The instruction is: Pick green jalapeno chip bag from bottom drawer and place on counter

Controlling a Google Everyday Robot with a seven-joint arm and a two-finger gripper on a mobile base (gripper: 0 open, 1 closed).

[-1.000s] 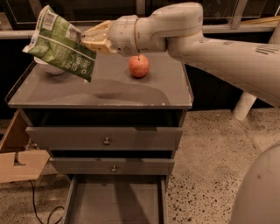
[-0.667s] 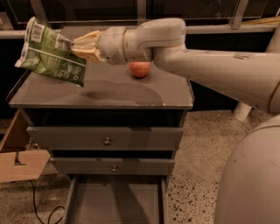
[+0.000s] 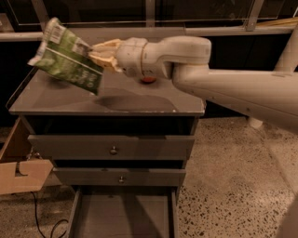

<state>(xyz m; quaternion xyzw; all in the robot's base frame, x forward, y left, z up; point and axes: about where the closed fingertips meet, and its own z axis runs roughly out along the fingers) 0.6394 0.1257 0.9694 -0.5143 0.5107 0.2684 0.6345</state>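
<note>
Lifted out, not yet set down

The jaws, over the left half of the desk (image 3: 139, 100), are pinched shut on the edge of the green jalapeno chip bag (image 3: 67, 60), which hangs tilted above it. The bottom drawer (image 3: 123, 218) stands open below — lowering and release seem all that remains.

Green white-patched chip bag (image 3: 70, 62), cream jaws above grey-brown counter (image 3: 56, 96), red apple (image 3: 148, 80)

Speckled grey terrazzo floor (image 3: 228, 186). Dark glass window panes (image 3: 93, 9) in pale metal frames, with a pale horizontal sill (image 3: 233, 30) below. Dark grey-brown three-drawer cabinet (image 3: 70, 146), centre. Brown cardboard box (image 3: 16, 176) beside its left flank; thin black cable (image 3: 33, 204) trailing on the floor nearby. Lighting dim, warm.
</note>
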